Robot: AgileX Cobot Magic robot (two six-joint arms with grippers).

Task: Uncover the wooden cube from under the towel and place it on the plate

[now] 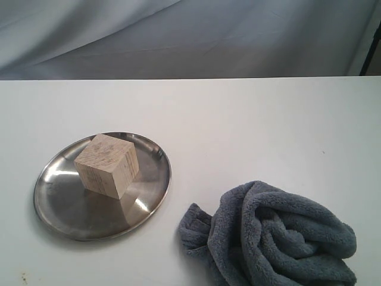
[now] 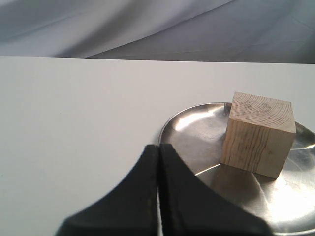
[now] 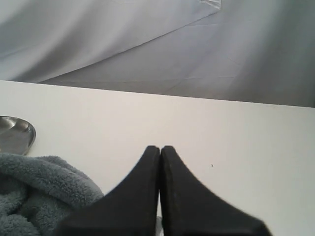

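Observation:
The pale wooden cube (image 1: 107, 165) stands on the shiny steel plate (image 1: 65, 202) at the left of the white table, uncovered. In the left wrist view the wooden cube (image 2: 258, 133) sits on the plate (image 2: 194, 130) just beyond my left gripper (image 2: 158, 146), which is shut with nothing in it. The blue-grey towel (image 1: 277, 238) lies crumpled at the front right, apart from the plate. My right gripper (image 3: 160, 148) is shut and empty beside the towel (image 3: 37, 191); the plate's rim (image 3: 17, 132) shows past it. Neither gripper appears in the exterior view.
The white table (image 1: 250, 131) runs back to a grey draped cloth backdrop (image 1: 190, 36). A dark upright (image 1: 372, 42) stands at the far right edge.

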